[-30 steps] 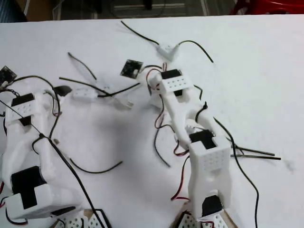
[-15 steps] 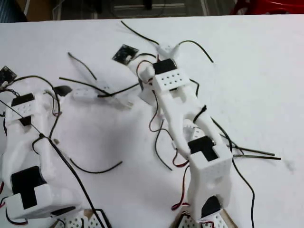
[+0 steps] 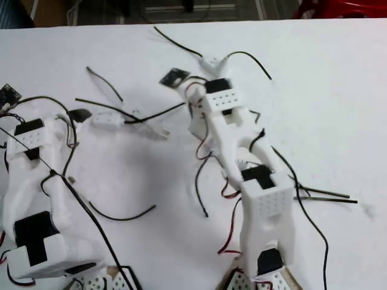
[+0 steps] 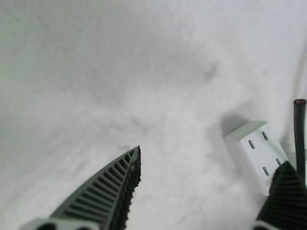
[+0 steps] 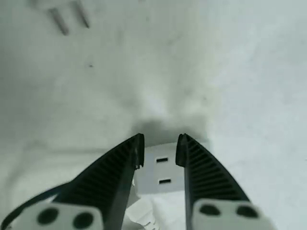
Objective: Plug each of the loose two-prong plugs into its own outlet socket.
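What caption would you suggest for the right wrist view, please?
Right pincer at a white plastic two-slot outlet socket, two metal plug prongs beyond.

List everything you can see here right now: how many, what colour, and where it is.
held socket: one, white, between the fingers of the right gripper
second socket: one, white, beside the left gripper
plug: one, white, two-pronged, loose left of the table's centre
cabled white block: one, far centre
cables: several, black, scattered
table: one, white, under everything
arms: two, white, near edge
left gripper: one, dark fingers, open
right gripper: one, dark fingers, shut on the held socket
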You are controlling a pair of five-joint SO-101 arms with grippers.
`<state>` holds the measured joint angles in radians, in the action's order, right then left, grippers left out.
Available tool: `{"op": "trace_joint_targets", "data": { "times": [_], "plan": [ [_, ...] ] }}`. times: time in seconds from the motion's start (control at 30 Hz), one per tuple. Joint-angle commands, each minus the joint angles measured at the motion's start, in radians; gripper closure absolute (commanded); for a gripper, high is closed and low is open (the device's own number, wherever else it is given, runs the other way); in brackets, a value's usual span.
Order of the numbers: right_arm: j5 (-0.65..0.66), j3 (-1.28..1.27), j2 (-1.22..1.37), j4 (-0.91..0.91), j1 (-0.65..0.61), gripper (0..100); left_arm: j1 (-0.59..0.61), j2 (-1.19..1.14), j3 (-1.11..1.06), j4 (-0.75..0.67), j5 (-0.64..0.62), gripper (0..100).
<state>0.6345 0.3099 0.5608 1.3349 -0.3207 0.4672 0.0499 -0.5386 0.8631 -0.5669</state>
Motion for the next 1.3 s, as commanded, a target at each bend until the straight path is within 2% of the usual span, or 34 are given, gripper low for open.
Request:
{"op": "trace_joint_targets", "data": {
  "times": [0.0,0.17,0.33,0.53,0.73,0.87,1.07,1.27],
  "plan": [
    [0.012,0.038,-0.005,0.015,0.091,87.5,-0.01,0.05,0.014,-0.014,-0.003,60],
    [0.098,0.046,-0.062,0.124,0.165,87.5,-0.01,0.05,0.014,-0.014,-0.002,60],
    [0.08,0.044,-0.205,0.202,0.176,85.8,-0.01,0.05,0.014,-0.014,-0.002,60],
    [-0.203,0.04,-0.297,0.24,0.148,68.9,-0.01,0.05,0.014,-0.014,-0.002,60],
    [-0.689,0.005,-0.252,0.232,0.071,72.6,-0.01,0.05,0.014,-0.014,-0.002,60],
    [-0.93,0.008,-0.159,0.182,0.044,75.0,-0.01,0.05,0.014,-0.014,-0.002,60],
    [-1.109,0.008,-0.062,0.119,0.07,75.4,-0.01,0.05,0.014,-0.012,-0.002,60],
    [-1.131,0.008,-0.013,0.12,0.107,75.4,-0.01,0.05,0.014,-0.012,-0.002,60]
  ]
}}
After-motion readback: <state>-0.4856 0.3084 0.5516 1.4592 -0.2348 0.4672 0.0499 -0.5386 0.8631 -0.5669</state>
